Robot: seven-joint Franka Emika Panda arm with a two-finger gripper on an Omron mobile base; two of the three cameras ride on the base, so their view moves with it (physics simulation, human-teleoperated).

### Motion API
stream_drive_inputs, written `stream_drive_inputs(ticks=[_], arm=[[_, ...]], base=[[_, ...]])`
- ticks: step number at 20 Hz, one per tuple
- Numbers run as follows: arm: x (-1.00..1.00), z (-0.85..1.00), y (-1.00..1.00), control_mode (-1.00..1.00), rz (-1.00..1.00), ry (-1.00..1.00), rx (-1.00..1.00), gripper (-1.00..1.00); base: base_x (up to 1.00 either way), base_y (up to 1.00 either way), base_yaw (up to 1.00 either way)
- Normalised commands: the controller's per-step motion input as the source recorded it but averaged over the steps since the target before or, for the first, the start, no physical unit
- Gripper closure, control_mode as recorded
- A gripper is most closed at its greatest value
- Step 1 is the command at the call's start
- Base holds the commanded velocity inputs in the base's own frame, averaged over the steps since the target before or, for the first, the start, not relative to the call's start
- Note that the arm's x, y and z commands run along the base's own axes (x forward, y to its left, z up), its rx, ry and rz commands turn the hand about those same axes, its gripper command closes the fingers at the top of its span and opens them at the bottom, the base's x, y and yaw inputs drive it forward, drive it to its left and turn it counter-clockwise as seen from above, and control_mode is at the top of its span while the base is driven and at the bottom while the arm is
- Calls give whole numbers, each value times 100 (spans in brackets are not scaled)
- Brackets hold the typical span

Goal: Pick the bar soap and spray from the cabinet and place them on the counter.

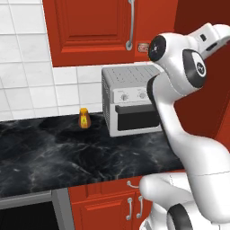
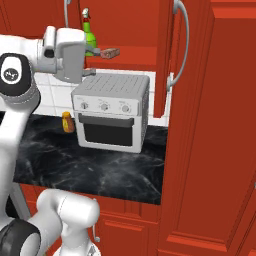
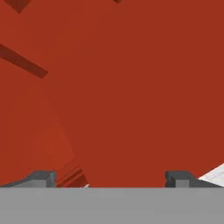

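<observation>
gripper (image 3: 111,179): jaws spread wide, holding nothing | facing cabinet (image 3: 131,87) | bar soap (image 2: 111,52) on shelf

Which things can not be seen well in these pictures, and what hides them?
- Spray: right base view, lower body hidden behind the robot's hand.
- Bar soap: right base view, too small for detail; left base view, small, beside the arm.
- Cabinet interior: hand view, flat red, no shelf contents distinguishable.
- Small orange bottle: label too small to read.

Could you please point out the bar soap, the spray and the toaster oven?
bar soap (image 2: 111,52), right base view, its side face.
spray (image 2: 89,36), right base view, green body.
toaster oven (image 2: 108,129), right base view, dark door.
</observation>
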Motion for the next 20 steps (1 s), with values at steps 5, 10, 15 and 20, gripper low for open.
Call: stream_drive_inputs(ticks=[5, 10, 15, 20], arm=[[-11, -4, 53, -100, 16, -16, 11, -100], [-1, -4, 51, -100, 20, -13, 16, -100], [0, -3, 36, -100, 24, -8, 15, -100], [0, 0, 22, -100, 25, -9, 10, -100]], base=[[0, 0, 0], [0, 0, 0], [0, 0, 0], [0, 0, 0]])
